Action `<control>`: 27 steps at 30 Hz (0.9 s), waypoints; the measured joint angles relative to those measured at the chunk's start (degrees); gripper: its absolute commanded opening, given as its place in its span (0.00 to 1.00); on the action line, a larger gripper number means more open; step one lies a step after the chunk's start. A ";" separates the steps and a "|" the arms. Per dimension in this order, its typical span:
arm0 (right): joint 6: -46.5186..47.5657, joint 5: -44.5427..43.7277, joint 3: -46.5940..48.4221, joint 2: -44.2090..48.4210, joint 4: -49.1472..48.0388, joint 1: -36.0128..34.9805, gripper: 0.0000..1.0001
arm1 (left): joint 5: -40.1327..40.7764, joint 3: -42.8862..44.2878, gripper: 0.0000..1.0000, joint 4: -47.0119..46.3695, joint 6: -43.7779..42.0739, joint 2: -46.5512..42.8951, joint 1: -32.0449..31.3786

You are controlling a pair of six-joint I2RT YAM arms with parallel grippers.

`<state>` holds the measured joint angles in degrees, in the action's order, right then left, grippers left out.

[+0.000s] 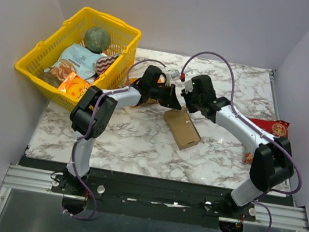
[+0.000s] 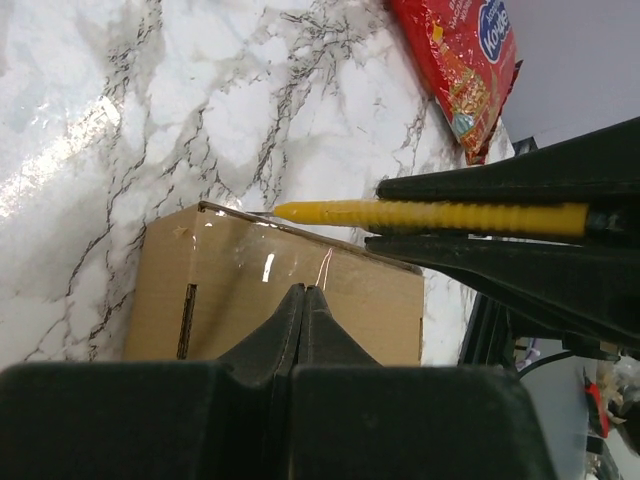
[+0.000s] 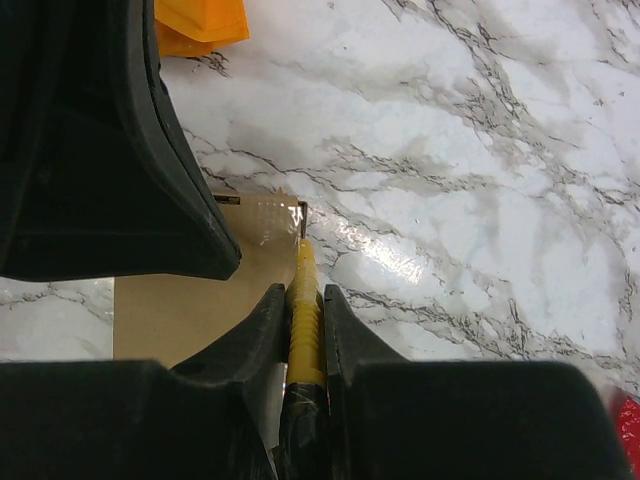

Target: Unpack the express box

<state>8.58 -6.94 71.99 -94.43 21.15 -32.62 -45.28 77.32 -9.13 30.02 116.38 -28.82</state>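
The express box [image 1: 182, 128] is a small brown cardboard box lying flat mid-table, its lid edge sealed with clear tape. My left gripper [image 1: 175, 101] is shut and empty, with its tips [image 2: 303, 292] over the box's top [image 2: 250, 290] at its far end. My right gripper [image 1: 187, 104] is shut on a yellow ridged cutter [image 3: 304, 315]. The cutter's blade tip sits at the taped corner of the box [image 3: 190, 300]. The cutter also shows in the left wrist view [image 2: 430, 215], lying along the box's far edge.
A yellow basket [image 1: 43, 78] with snack packets and a green ball stands at the back left. A red snack bag [image 1: 270, 127] lies at the right edge, also in the left wrist view [image 2: 465, 60]. An orange packet [image 3: 200, 25] lies beyond the box.
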 measured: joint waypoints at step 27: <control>-0.22 -0.57 0.07 0.00 -0.52 -0.52 0.00 | 1.92 2.03 0.00 1.70 0.66 5.07 -0.57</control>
<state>8.36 -7.51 72.05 -94.43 20.62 -33.15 -43.35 79.35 -7.42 30.68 121.45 -29.39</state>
